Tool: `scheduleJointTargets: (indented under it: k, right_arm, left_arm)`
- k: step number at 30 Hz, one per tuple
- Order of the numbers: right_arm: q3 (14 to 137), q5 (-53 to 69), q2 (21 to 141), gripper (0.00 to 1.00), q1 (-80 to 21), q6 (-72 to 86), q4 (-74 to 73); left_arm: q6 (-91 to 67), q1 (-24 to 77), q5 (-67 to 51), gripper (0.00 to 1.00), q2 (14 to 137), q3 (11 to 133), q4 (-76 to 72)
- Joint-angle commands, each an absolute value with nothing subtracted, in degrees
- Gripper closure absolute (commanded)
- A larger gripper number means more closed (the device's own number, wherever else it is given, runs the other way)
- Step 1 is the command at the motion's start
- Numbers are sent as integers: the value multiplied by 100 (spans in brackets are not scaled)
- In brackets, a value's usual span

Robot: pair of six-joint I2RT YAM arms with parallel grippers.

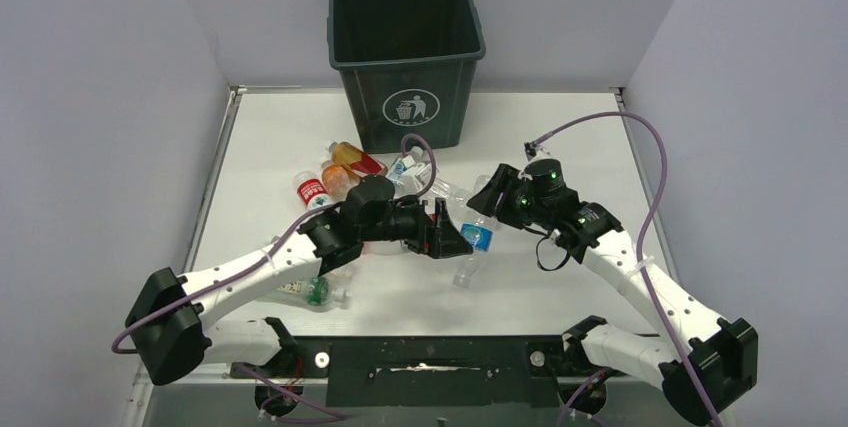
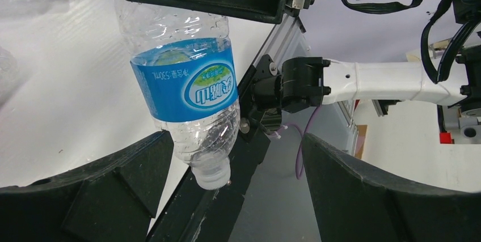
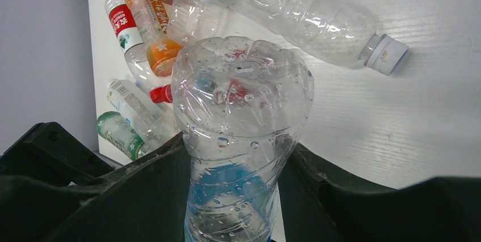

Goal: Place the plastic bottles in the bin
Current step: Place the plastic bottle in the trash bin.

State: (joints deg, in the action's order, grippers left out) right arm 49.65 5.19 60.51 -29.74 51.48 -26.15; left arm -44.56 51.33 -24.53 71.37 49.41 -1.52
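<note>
White bench (image 1: 580,147): right end effector (image 1: 492,199) grips blue-labelled bottle (image 1: 478,239), cap down; bin (image 1: 410,97) lies beyond, leftward; left end effector (image 1: 450,232) gapes empty.

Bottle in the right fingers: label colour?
The bottle has a blue label with white lettering; left wrist view shows best.

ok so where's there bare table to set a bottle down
Bare table right of the bin, up to the right wall, and the far-left corner beside it. Crowded: the bottle pile in front of the bin, left of centre.
</note>
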Motion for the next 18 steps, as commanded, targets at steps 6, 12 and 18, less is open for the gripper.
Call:
scheduleJointTargets:
  k: [6, 12, 18]
  right_arm:
    - [5349, 694, 5880, 48, -3160, 5245, -2228]
    - [5388, 725, 5898, 48, -3263, 5297, -2155]
    - [5418, 764, 5947, 48, -3339, 5320, -2071]
  left_arm:
    - [-4423, 5281, -2146, 16, 7399, 5114, -617]
    - [-4377, 5365, -1976, 16, 7593, 5232, -536]
    - [-4386, 5405, -1871, 16, 7730, 5277, -588]
